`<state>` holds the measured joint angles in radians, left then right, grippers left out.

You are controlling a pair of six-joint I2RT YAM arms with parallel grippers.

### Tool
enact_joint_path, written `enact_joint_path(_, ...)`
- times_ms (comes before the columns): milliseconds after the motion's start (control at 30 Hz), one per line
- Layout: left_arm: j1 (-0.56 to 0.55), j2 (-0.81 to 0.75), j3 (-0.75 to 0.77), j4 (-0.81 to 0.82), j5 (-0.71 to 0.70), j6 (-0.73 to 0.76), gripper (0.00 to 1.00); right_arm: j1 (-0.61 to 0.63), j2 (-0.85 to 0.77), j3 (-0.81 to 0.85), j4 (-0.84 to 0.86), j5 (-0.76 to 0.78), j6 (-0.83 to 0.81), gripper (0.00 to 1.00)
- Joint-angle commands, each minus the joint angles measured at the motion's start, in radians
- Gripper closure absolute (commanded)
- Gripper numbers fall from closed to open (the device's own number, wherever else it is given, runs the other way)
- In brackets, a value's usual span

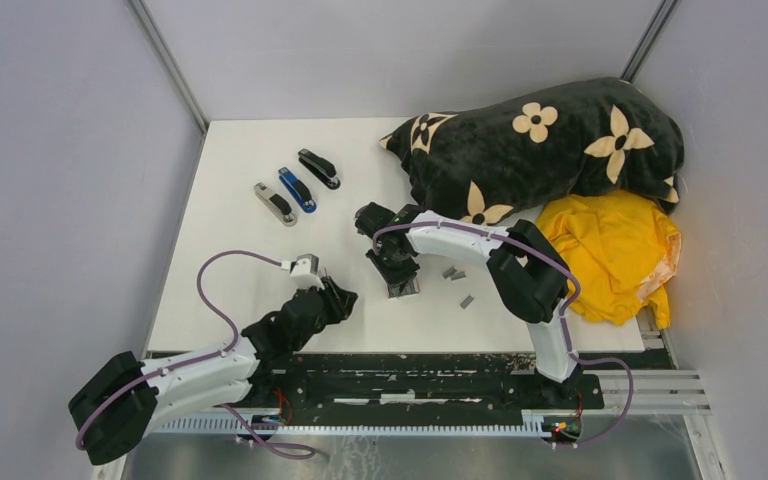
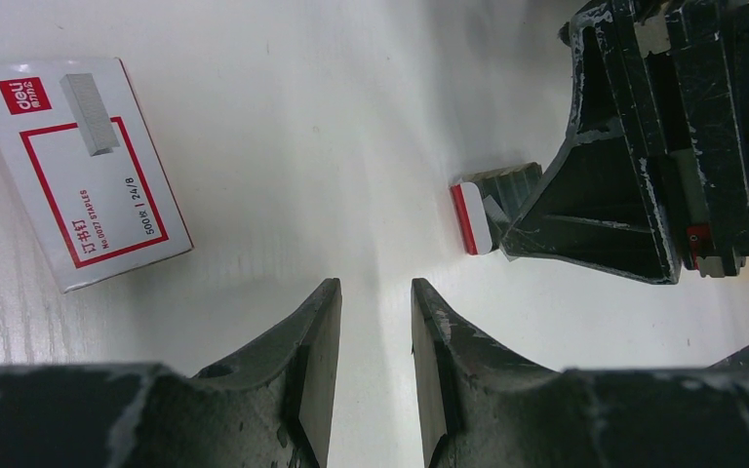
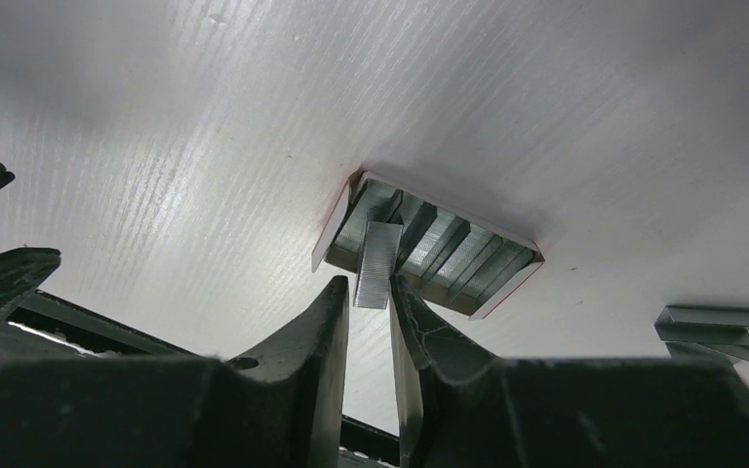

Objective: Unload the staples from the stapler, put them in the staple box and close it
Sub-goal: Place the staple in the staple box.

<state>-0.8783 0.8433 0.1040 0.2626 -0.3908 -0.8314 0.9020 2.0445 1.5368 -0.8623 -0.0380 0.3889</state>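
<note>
Between the tips of your right gripper (image 3: 371,297) a strip of staples (image 3: 380,255) lies not yet gripped, its far end leaning into the open staple tray (image 3: 326,234) just beyond. More loose strips (image 3: 717,327) lie on the table (image 3: 205,146) nearby, apart from the tray. Your left gripper (image 2: 375,292) hangs above the table, fingers parted and empty, near the white-and-red box (image 2: 78,166).

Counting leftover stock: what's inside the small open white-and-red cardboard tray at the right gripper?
Grey metallic staple strips lie side by side inside the tray. One tilted strip lies between the right gripper's parted fingers. The tray's floor and near end are hidden by the strips and the gripper's fingers.
</note>
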Motion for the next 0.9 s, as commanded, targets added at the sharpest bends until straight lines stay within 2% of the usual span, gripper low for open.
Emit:
enact_joint_path(0,0.004,-0.016,-0.006,0.024,-0.022,0.020,0.61,0.009,-0.003,0.016,0.009,0.038,-0.005,0.73)
enact_joint_path(867,0.005,-0.038,-0.003,0.011,-0.024,0.024,0.61,0.014,0.008,0.012,0.010,0.050,-0.002,0.72)
